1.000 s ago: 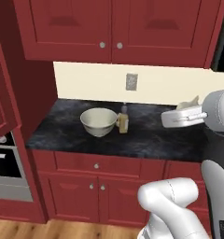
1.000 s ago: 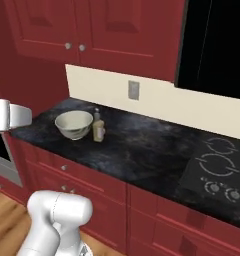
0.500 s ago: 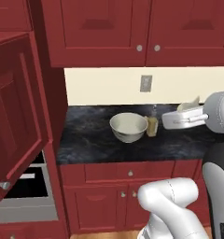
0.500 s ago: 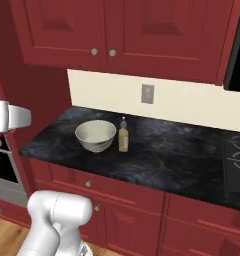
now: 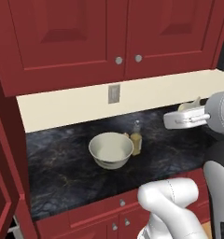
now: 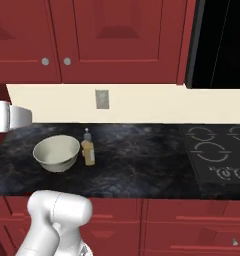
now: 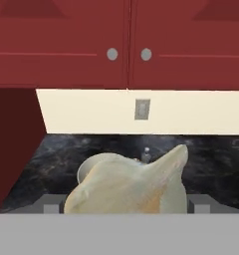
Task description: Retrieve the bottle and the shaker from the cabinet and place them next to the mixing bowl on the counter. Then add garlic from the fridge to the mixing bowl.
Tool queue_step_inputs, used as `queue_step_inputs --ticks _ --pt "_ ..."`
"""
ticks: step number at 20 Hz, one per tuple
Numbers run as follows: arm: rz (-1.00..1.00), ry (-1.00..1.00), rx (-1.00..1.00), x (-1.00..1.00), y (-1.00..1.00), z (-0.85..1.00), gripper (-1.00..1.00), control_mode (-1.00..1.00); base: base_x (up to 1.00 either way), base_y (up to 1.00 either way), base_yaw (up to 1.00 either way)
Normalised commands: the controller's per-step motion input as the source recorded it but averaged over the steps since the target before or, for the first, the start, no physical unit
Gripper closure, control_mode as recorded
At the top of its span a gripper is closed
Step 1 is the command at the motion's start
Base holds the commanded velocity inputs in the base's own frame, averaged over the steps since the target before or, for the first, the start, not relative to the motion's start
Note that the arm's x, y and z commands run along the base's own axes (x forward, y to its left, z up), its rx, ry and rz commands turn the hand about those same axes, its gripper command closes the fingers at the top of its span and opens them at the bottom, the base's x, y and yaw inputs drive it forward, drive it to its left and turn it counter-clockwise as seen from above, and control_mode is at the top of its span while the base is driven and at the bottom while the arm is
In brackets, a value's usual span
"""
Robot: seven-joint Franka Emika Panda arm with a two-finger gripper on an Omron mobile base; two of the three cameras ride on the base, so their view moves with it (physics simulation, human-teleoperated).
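The bottle (image 5: 136, 138) is standing upright on the counter (image 5: 62, 173), just beside the right side of the mixing bowl (image 5: 111, 149), so that part of the job looks done. A tan sliver is peeking out between bowl and bottle in the left base view (possibly the shaker, but it is too hidden to say). The gripper (image 5: 187, 108) is grasping the garlic (image 7: 131, 187), the pale bulb sitting between its fingers. It is hanging on the robot's side of the counter, in front of the bowl and bottle and well apart from them. Judging by this, the garlic has been fetched and only dropping it into the bowl is left.

The bowl is lying open from above, and its inside is looking empty. The bottle is rising taller than the bowl on its right side, so the carry is wanting height over its pump top. The closed upper cabinets (image 5: 86, 37) are capping the room overhead. An open red door (image 5: 2, 186) is jutting out at the near left, and the stove (image 6: 217, 155) is lying far right, both away from the path.
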Motion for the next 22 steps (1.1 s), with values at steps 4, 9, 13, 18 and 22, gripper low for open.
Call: queue_step_inputs --ticks 4,9,13,18,22 --pt "0.00 0.00 0.00 0.00 0.00 0.00 1.00 1.00 0.20 0.08 -0.21" --pt "0.00 0.00 0.00 0.00 0.00 0.00 1.00 1.00 0.00 0.01 -0.02" --pt "0.00 0.00 0.00 0.00 0.00 0.00 1.00 1.00 0.00 0.00 0.00" --pt "0.00 0.00 0.00 0.00 0.00 0.00 1.00 1.00 0.00 0.00 0.00" --pt "0.00 0.01 0.00 0.00 0.00 0.00 1.00 -1.00 0.00 0.00 0.00"
